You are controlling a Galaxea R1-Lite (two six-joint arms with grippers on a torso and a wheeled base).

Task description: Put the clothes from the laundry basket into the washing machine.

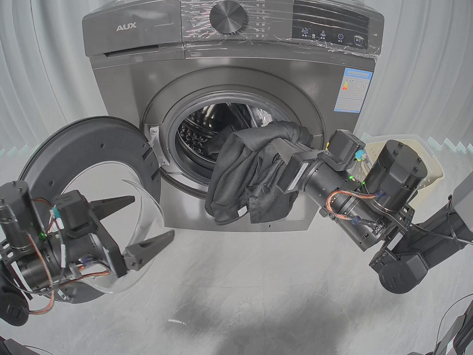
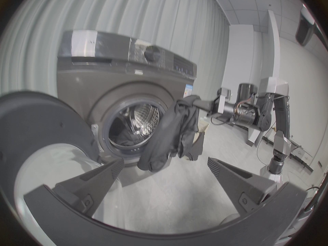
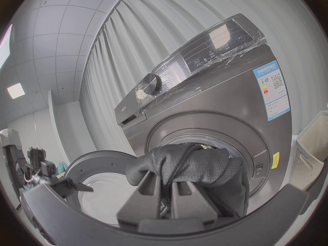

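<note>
Right gripper (image 3: 166, 181), its dark fingers pinched shut on a black, finely perforated cloth garment (image 1: 246, 178), holds it at the mouth of the grey front-loading washing machine (image 1: 148, 85). Most of the cloth hangs outside, below the steel drum (image 1: 197, 131). If it were released here, it would likely slide to the floor. One fold may lie inside, though that is hard to tell. Left gripper (image 1: 152, 216) stands wide open near the round open door (image 1: 74, 154), where a trailing hem could snag. The cream plastic laundry basket (image 1: 428, 168) sits beside the machine.
</note>
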